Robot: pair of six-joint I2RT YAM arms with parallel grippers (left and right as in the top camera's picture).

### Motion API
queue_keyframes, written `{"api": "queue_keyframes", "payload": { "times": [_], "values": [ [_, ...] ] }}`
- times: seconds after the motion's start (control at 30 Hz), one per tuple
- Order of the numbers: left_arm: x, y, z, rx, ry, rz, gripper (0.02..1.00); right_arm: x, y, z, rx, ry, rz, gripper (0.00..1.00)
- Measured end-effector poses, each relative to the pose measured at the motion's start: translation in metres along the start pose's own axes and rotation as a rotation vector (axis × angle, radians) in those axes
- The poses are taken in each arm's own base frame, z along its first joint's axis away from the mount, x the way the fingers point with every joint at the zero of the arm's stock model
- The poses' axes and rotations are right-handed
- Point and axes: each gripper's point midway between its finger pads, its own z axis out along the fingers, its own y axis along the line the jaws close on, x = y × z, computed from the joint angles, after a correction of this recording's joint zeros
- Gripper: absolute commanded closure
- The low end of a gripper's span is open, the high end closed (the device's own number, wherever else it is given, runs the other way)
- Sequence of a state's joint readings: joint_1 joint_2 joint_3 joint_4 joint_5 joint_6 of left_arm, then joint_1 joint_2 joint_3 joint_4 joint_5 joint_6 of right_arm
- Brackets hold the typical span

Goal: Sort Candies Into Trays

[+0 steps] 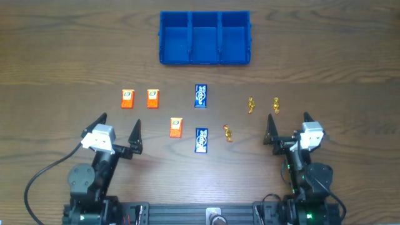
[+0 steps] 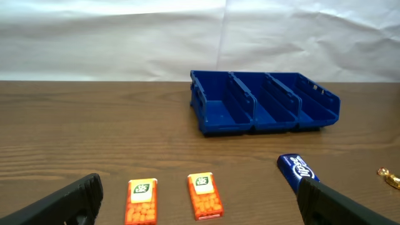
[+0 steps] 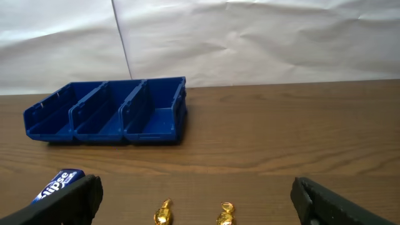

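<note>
The left gripper (image 1: 120, 124) and right gripper (image 1: 288, 122) both stand released, jaws spread wide, at the near side, with bare wood table (image 1: 62, 56) around each. Between and beyond them lie three orange mint boxes (image 1: 127, 99), two blue packs (image 1: 200, 96) and three gold-wrapped candies (image 1: 250, 104), long axes near-to-far. The blue three-compartment tray (image 1: 205, 57) sits far centre; a white backdrop (image 2: 125, 37) rises behind.

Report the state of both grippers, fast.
Left gripper: open, holding nothing.
Right gripper: open, holding nothing.
</note>
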State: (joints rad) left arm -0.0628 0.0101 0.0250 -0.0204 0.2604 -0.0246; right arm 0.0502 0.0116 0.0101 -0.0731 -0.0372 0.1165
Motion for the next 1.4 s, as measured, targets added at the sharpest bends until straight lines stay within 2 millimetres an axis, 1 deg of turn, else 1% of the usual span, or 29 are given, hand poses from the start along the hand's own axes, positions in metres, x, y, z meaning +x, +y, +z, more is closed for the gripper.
{"api": "queue_keyframes", "payload": {
  "times": [0.23, 0.43, 0.57, 1.1, 1.27, 1.33, 1.4],
  "values": [
    [0.000, 0.000, 0.000, -0.001, 0.000, 0.000, 0.020, 0.000, 0.000, 0.000, 0.000, 0.000, 0.000, 0.003],
    [0.001, 0.015, -0.001, -0.084, 0.000, -0.001, 0.020, 0.000, 0.000, 0.000, 0.000, 0.000, 0.000, 0.003],
    [0.001, 0.020, -0.001, -0.117, 0.001, -0.002, 0.020, 0.000, 0.000, 0.000, 0.000, 0.000, 0.000, 0.003],
    [0.003, 0.027, -0.002, -0.157, 0.007, -0.027, 0.023, 0.000, 0.000, 0.000, 0.000, 0.000, 0.000, 0.003],
    [0.007, 0.033, -0.008, -0.200, 0.066, -0.037, 0.018, 0.000, 0.000, 0.000, 0.000, 0.000, 0.000, 0.003],
    [0.011, 0.034, -0.012, -0.217, 0.137, -0.044, 0.018, 0.000, 0.000, 0.000, 0.000, 0.000, 0.000, 0.003],
    [0.004, 0.034, -0.014, -0.229, 0.180, -0.047, 0.018, 0.000, 0.000, 0.000, 0.001, 0.000, 0.000, 0.003]
  ]
}}
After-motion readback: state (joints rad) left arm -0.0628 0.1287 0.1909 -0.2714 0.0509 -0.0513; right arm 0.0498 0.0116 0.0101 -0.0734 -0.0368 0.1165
